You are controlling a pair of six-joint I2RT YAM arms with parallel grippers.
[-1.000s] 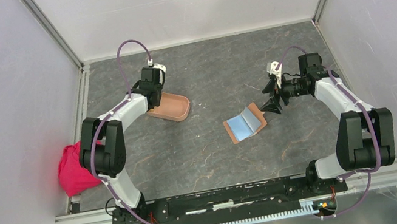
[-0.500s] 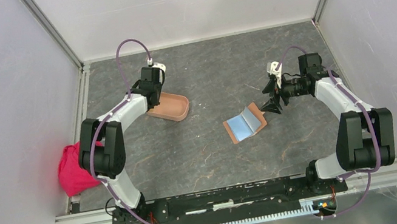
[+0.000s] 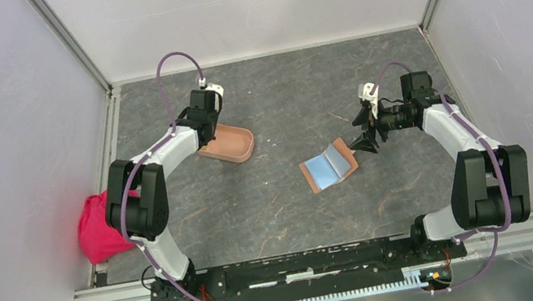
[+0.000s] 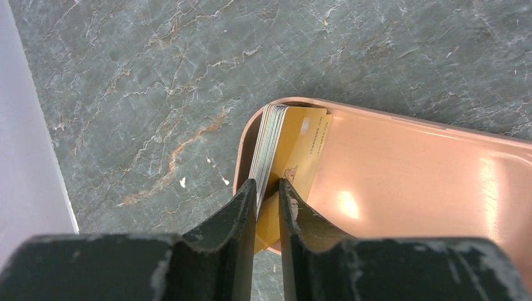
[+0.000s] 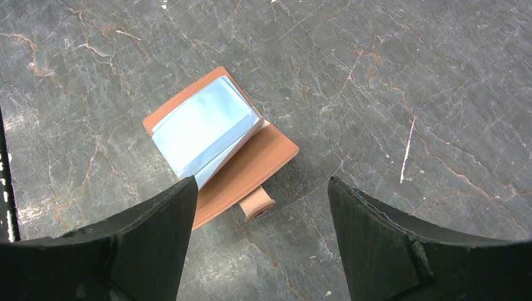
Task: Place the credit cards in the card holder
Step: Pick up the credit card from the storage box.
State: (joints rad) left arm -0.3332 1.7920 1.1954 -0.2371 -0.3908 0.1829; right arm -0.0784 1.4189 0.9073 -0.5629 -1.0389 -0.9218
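The salmon-pink card holder (image 3: 236, 145) lies at the left of the table, and its floor fills the right part of the left wrist view (image 4: 414, 182). My left gripper (image 3: 207, 128) is shut on a stack of credit cards (image 4: 270, 135). The stack stands on edge at the holder's near end, inside the rim, and a yellow-gold card (image 4: 307, 147) faces the holder's floor. The fingers (image 4: 241, 216) pinch the stack's lower end. My right gripper (image 3: 366, 141) is open and empty. It hovers over the snap tab of the brown wallet (image 5: 251, 166).
The brown leather wallet (image 3: 328, 166) lies open at the table's middle, with pale blue sleeves (image 5: 201, 125) showing. A red cloth (image 3: 99, 227) sits off the table's left edge beside the left arm. Grey walls enclose the table on three sides.
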